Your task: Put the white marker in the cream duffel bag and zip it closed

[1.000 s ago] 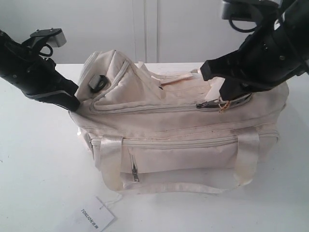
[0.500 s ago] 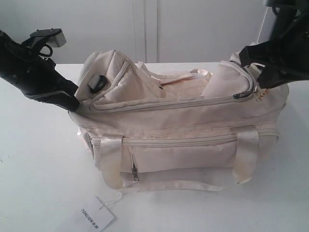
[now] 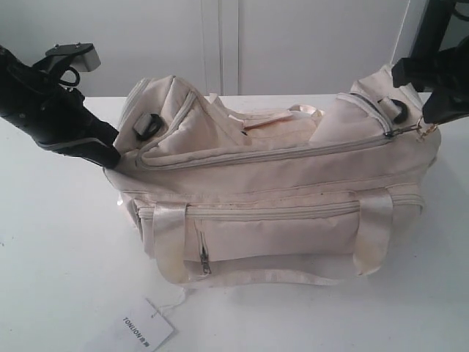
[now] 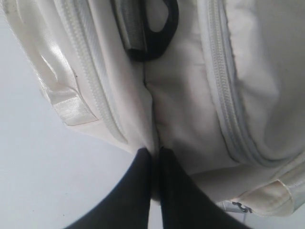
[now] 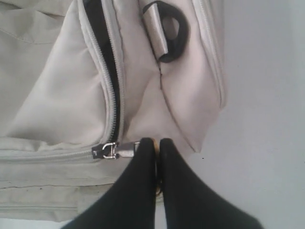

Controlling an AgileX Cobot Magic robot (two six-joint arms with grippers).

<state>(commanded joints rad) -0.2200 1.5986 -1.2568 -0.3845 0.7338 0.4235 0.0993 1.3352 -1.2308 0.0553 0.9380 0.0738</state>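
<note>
Cream duffel bag (image 3: pixel 271 183), white table (image 3: pixel 58 279), pale wall (image 3: pixel 293 44)

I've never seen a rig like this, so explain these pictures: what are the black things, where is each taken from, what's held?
The black things are two robot arms. One camera off the arms shows the scene: a cream duffel bag and a paper tag on a white table. The other two cameras sit on the wrists. The left end effector pinches fabric at one end of the bag; the right end effector is shut on the zip pull at the other.
</note>
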